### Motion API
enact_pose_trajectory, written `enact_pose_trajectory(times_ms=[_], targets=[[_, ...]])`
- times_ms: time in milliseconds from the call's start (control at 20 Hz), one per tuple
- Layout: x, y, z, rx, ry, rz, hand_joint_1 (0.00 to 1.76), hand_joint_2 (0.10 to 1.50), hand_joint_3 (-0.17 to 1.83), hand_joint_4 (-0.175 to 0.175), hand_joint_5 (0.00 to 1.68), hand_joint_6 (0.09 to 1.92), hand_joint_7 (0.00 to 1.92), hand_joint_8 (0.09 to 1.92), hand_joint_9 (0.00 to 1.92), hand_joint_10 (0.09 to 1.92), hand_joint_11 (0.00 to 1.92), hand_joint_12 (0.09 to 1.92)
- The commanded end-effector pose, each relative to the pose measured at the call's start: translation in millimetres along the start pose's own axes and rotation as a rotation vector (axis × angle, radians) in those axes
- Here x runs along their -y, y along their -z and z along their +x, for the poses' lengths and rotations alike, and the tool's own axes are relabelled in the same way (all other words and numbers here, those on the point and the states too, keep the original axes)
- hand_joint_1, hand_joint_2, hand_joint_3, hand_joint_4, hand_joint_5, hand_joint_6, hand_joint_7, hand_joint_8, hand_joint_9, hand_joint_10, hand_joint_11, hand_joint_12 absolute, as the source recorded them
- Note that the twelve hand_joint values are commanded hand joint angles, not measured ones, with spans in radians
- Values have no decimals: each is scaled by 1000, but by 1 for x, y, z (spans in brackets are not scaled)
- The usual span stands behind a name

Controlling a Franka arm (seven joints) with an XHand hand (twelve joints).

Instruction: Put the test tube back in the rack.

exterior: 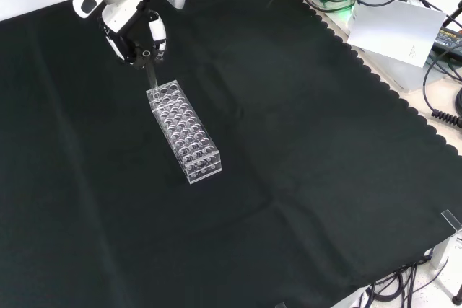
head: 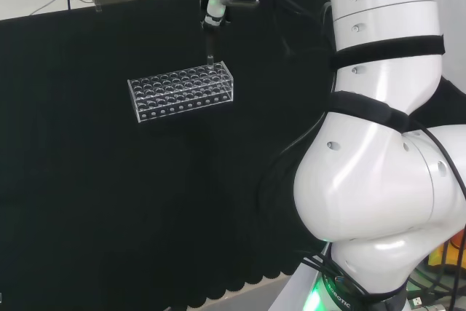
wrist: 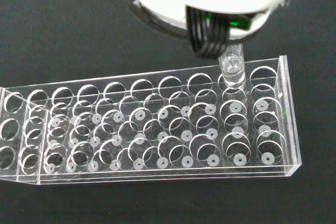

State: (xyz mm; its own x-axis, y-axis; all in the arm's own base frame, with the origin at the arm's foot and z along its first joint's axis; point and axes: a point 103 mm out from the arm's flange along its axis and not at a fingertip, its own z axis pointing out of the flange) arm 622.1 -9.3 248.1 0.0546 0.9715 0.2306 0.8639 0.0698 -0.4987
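A clear plastic rack [head: 182,91] with several rows of round holes stands on the black cloth [head: 109,202]; it also shows in the front view [exterior: 184,132] and close up in the wrist view [wrist: 152,129]. The hand [head: 215,6] [exterior: 137,30] hangs just above the rack's end, fingers curled round a clear test tube [head: 209,60] [exterior: 152,81]. The tube stands upright, and in the wrist view its lower end [wrist: 232,72] sits in a hole of the rack's far row, second from the end.
The arm's big white links [head: 378,143] stand at the head view's right. Cables, a white sheet [exterior: 393,30] and boxes lie past the cloth's scalloped edge in the front view. Bare cloth [exterior: 303,178] surrounds the rack.
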Motion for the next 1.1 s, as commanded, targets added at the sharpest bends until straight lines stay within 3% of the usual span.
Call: enact_pose_trajectory(times_ms=[50, 400, 1100], targets=[[-1, -4, 8, 7, 4, 7, 1436, 591, 687, -175, 1331, 529, 1376, 743, 1521, 87, 1162, 980], [-4, -8, 11, -3, 10, 18, 1436, 590, 688, -175, 1331, 530, 1377, 743, 1521, 87, 1162, 980], [-19, -26, 0, 2, -21, 52, 1436, 590, 688, -175, 1330, 531, 1377, 743, 1522, 87, 1162, 981]])
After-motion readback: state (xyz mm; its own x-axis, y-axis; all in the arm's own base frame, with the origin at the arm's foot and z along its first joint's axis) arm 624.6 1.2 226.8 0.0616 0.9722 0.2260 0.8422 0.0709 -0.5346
